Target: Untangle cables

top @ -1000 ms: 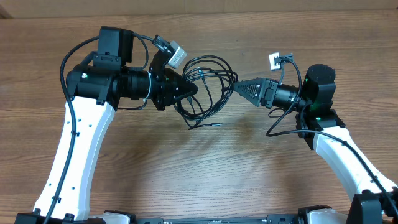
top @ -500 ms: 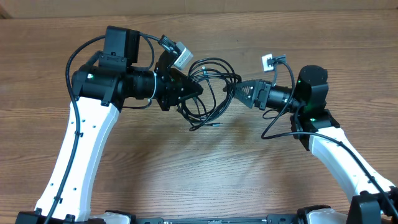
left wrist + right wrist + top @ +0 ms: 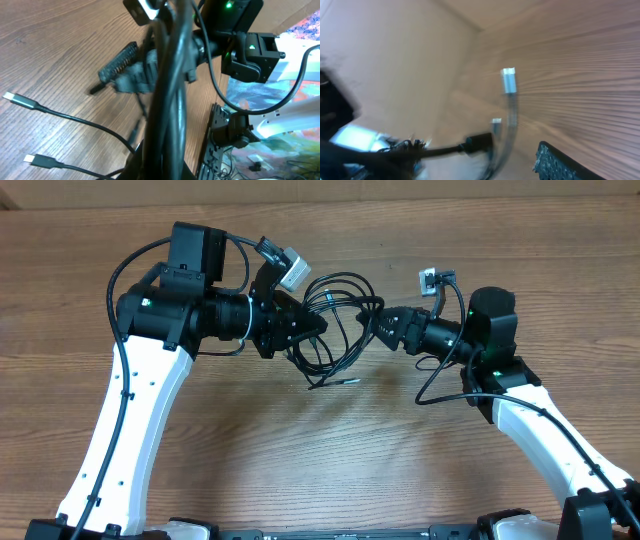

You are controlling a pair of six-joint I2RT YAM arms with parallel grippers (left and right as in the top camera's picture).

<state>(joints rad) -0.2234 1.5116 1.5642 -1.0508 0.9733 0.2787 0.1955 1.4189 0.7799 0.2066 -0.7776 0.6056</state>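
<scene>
The cables [image 3: 343, 308] are thin black cords looped in a tangle between my two grippers, with one loose end [image 3: 346, 381] hanging above the wood. My left gripper [image 3: 312, 326] is shut on the bundle, which fills the left wrist view [image 3: 170, 85]; two silver plug ends [image 3: 14, 98] trail over the table there. My right gripper [image 3: 384, 326] is at the right edge of the loops and looks open. The blurred right wrist view shows one finger pad [image 3: 562, 165], a black plug [image 3: 480, 141] and a silver plug [image 3: 508, 80] ahead of it.
The wooden table [image 3: 330, 460] runs under both arms. A white camera sits on the left wrist and a small one [image 3: 429, 278] on the right. The right gripper also shows in the left wrist view [image 3: 120, 67].
My right gripper has dipped slightly beside the cable loops. My left gripper, still holding the bundle, shifted slightly right early on, then stayed.
</scene>
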